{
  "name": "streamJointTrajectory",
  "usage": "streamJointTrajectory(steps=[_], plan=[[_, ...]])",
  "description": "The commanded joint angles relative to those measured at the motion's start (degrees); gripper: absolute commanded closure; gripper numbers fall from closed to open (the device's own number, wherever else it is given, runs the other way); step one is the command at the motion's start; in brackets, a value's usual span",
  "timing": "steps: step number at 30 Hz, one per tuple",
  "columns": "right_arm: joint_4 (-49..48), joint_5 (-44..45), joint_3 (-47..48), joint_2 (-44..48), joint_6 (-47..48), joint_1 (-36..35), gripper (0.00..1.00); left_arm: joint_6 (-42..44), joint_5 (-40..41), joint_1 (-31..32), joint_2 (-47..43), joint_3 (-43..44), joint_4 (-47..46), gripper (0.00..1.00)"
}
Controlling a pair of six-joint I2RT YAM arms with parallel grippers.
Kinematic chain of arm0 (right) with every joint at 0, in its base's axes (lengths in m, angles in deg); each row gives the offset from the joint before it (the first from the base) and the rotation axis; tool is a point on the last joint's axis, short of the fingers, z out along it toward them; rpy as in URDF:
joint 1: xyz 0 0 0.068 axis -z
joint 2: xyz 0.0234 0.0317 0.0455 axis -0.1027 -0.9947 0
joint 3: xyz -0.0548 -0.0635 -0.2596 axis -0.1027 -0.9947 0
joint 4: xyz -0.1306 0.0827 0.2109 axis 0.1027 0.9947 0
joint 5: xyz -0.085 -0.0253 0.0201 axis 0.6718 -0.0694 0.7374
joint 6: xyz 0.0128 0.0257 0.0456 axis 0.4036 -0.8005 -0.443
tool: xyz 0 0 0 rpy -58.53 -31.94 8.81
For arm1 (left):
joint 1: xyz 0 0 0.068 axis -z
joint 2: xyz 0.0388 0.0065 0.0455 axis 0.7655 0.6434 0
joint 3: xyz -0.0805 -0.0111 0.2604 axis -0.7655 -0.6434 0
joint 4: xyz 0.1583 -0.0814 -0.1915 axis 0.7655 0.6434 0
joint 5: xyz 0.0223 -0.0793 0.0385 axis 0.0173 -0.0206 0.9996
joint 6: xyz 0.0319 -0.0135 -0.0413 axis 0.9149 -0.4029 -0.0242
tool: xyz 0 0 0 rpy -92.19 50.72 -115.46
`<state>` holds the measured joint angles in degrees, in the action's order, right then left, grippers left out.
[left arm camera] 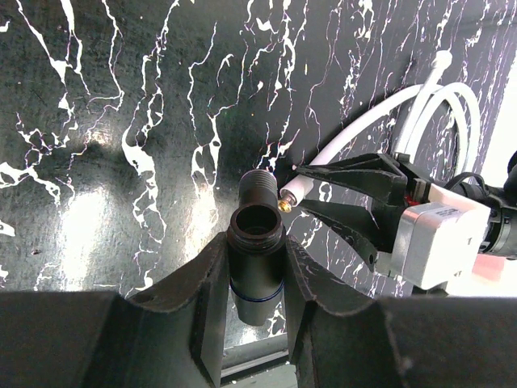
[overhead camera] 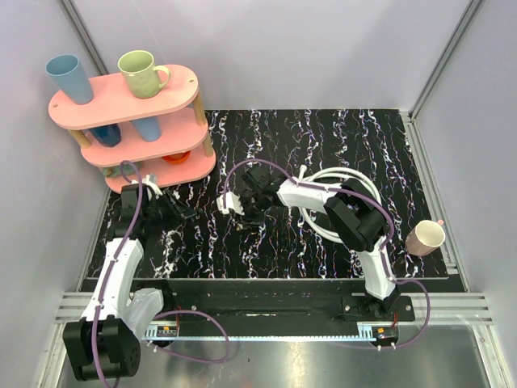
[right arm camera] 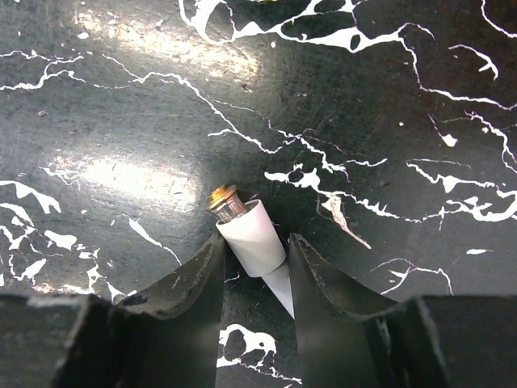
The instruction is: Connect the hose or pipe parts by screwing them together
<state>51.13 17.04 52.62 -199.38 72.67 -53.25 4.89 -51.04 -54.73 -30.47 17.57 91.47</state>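
My left gripper (left arm camera: 255, 241) is shut on a black threaded fitting (left arm camera: 255, 283), held upright with its open mouth facing the wrist camera. The white hose (left arm camera: 363, 121) runs from a coil (overhead camera: 325, 230) on the mat to its end (right arm camera: 250, 234), which has a brass tip (right arm camera: 224, 198). That end lies between the fingers of my right gripper (right arm camera: 256, 238). Both fingers press on it, so the jaws are shut around it. In the left wrist view the brass tip (left arm camera: 284, 205) sits just right of the fitting's mouth, apart from it.
A pink three-tier rack (overhead camera: 129, 121) at the back left carries a green mug (overhead camera: 144, 73) and blue cups (overhead camera: 69, 78). A pink mug (overhead camera: 426, 237) stands at the mat's right edge. Both arms (overhead camera: 121, 267) meet over the middle-left of the black marbled mat (overhead camera: 307, 137).
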Motion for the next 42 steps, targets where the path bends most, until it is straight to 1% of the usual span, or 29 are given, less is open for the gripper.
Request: streamJointTrajectory(steps=[1, 4, 8, 10, 11, 13, 14, 15, 16, 17, 18, 20, 21, 23, 25, 27, 30, 32, 33, 35, 36, 37, 39, 41, 42], plan=[[1.7, 1.1, -1.8, 0.0, 4.6, -1.6, 0.59, -0.7, -1.1, -0.3, -0.3, 0.0, -3.8, 1.00], [1.7, 1.4, -1.6, -0.2, 5.7, -1.9, 0.64, -0.6, -1.0, -0.3, -0.3, 0.0, -3.8, 1.00], [1.6, 1.8, -2.2, -0.2, 8.5, -2.2, 0.66, -0.6, -0.8, -0.3, -0.3, 0.0, -3.8, 1.00], [1.1, 2.6, -2.7, -0.4, 9.7, -2.6, 0.74, -0.5, -0.9, -0.3, -0.1, 0.1, -3.9, 1.00], [-0.6, 3.0, -3.1, -0.2, 9.7, -2.7, 0.82, -0.5, -1.0, -0.3, 0.0, 0.1, -3.9, 1.00], [-2.5, 2.4, -4.5, 0.8, 10.3, -3.3, 0.85, -0.5, -1.0, -0.3, 0.1, 0.3, -4.0, 1.00], [-5.5, 2.3, -4.9, 1.4, 10.1, -3.6, 0.85, -0.5, -0.9, -0.3, 0.1, 0.3, -4.3, 1.00], [-8.1, 2.3, -5.9, 2.0, 9.0, -3.8, 0.86, -0.5, -0.9, -0.4, 0.1, 0.4, -4.4, 1.00], [-10.7, 2.0, -6.2, 3.6, 5.6, -3.7, 0.88, -0.5, -0.8, -0.3, 0.2, 0.5, -4.5, 1.00], [-15.0, 1.7, -6.4, 4.4, 4.1, -3.8, 0.91, -0.5, -0.6, -0.3, 0.3, 0.6, -4.6, 1.00], [-17.0, 1.9, -6.4, 5.1, 2.8, -3.8, 0.96, -0.7, -0.7, -0.3, 0.5, 1.0, -4.5, 1.00], [-20.5, 2.5, -5.9, 7.0, -0.4, -3.8, 1.00, -1.1, -1.3, -0.3, 0.5, 1.4, -4.5, 1.00], [-21.5, 2.8, -5.4, 7.6, -1.1, -3.8, 1.00, -1.6, -1.7, -0.3, 0.5, 2.0, -4.6, 1.00], [-26.5, 4.1, -5.6, 9.9, -3.8, -3.8, 1.00, -2.0, -2.6, -0.4, 0.0, 2.9, -4.2, 1.00], [-31.0, 6.0, -6.3, 12.1, -8.4, -3.6, 1.00, -2.3, -3.1, -0.2, -0.7, 4.8, -2.8, 1.00], [-32.7, 7.2, -6.9, 14.0, -11.5, -3.3, 1.00, -2.3, -2.9, -0.3, -2.4, 7.4, -1.6, 1.00], [-37.8, 9.7, -8.8, 16.7, -16.1, -2.8, 1.00, -2.8, -3.8, -0.2, -4.9, 11.0, 0.6, 1.00], [-41.1, 11.7, -8.8, 18.0, -19.1, -2.7, 1.00, -4.2, -5.7, -0.3, -5.8, 12.9, 1.0, 1.00], [-42.2, 12.4, -8.7, 19.3, -22.2, -2.7, 1.00, -4.8, -6.4, -0.3, -5.9, 13.4, 1.0, 1.00], [-47.1, 14.2, -9.5, 20.7, -26.1, -2.5, 1.00, -5.7, -8.5, -0.3, -5.8, 14.3, 0.7, 1.00], [-48.7, 14.3, -9.8, 22.0, -30.1, -2.2, 1.00, -6.4, -9.1, -0.3, -5.8, 14.5, 0.6, 1.00], [-51.1, 12.3, -10.0, 22.5, -32.2, -0.9, 1.00, -6.7, -10.0, -0.3, -5.9, 14.6, 0.4, 1.00], [-54.0, 11.6, -10.5, 23.0, -37.1, 0.1, 1.00, -6.9, -10.3, -0.2, -6.1, 14.9, 0.5, 1.00], [-56.9, 9.0, -12.2, 23.2, -39.2, 1.6, 1.00, -6.7, -10.1, -0.2, -6.4, 14.6, 0.4, 1.00], [-58.1, 8.9, -12.7, 23.7, -38.4, 1.5, 1.00, -6.7, -9.9, -0.3, -6.5, 14.5, 0.5, 1.00]])
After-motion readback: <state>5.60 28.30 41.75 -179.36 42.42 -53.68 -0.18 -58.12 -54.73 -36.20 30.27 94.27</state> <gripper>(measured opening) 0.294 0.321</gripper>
